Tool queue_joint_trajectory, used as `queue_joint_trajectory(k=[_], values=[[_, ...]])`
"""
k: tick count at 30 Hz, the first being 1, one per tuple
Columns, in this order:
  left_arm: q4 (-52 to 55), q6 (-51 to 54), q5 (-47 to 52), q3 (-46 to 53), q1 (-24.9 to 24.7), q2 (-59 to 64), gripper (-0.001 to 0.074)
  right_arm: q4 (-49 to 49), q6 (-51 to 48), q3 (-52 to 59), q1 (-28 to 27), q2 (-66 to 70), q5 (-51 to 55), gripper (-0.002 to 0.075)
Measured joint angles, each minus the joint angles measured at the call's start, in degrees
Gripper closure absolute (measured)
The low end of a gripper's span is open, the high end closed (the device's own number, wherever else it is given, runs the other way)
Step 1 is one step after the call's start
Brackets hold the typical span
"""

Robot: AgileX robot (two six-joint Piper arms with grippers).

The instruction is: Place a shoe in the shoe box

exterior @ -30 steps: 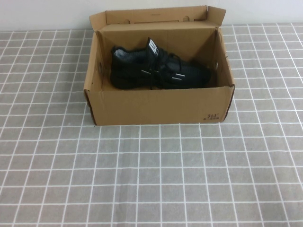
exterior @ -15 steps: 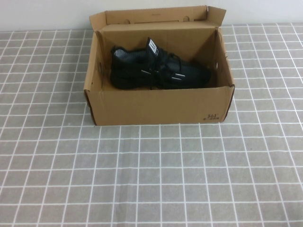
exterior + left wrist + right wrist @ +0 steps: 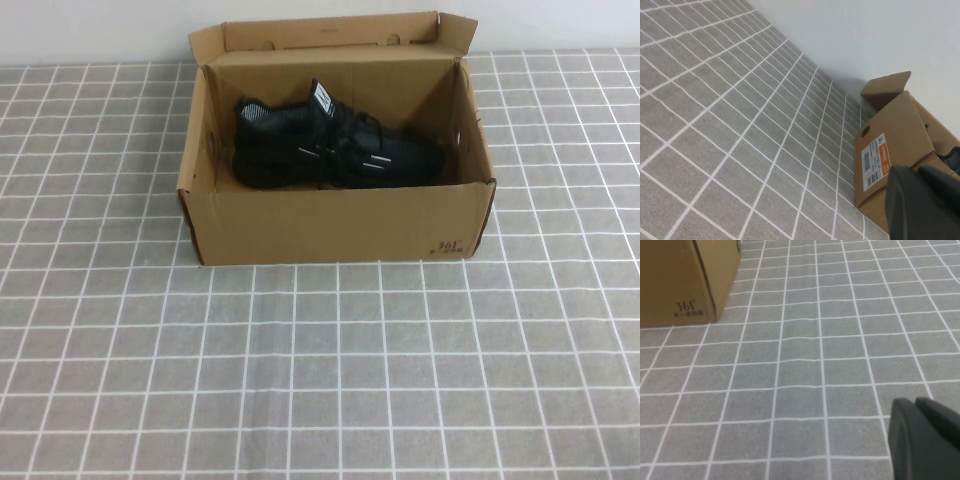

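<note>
The high view looks down from the robot's side across the checked tablecloth (image 3: 320,360) at the shoe box (image 3: 335,225), seeing into its open top. The left wrist view sits low beside the box's labelled end (image 3: 890,145), facing along the cloth toward the wall (image 3: 865,35). The right wrist view hangs near the cloth, facing the box's printed front corner (image 3: 685,307). All three share the box.

Only the shoe box (image 3: 335,225) stands on the tablecloth (image 3: 320,370); its top gapes open.
</note>
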Motion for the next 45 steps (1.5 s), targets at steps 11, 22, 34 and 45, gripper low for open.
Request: queue_joint_trajectory(k=[11, 22, 34, 45], values=[[0.3, 0.2, -0.5, 0.0, 0.0, 0.0, 0.0736, 0.0, 0.0, 0.0, 0.0, 0.0, 0.0, 0.0742], [57.6, -19.7, 6.1, 0.0, 1.8, -2.7, 0.0736, 0.0, 0.0, 0.0, 0.0, 0.0, 0.1, 0.0742], [72.7, -28.2, 27.2, 0.0, 5.7, -14.7, 0.0736, 0.1, 0.0, 0.0, 0.0, 0.0, 0.1, 0.0742], [74.6, -28.3, 37.3, 0.1, 5.7, -14.8, 0.0736, 0.1, 0.0, 0.0, 0.0, 0.0, 0.1, 0.0743]])
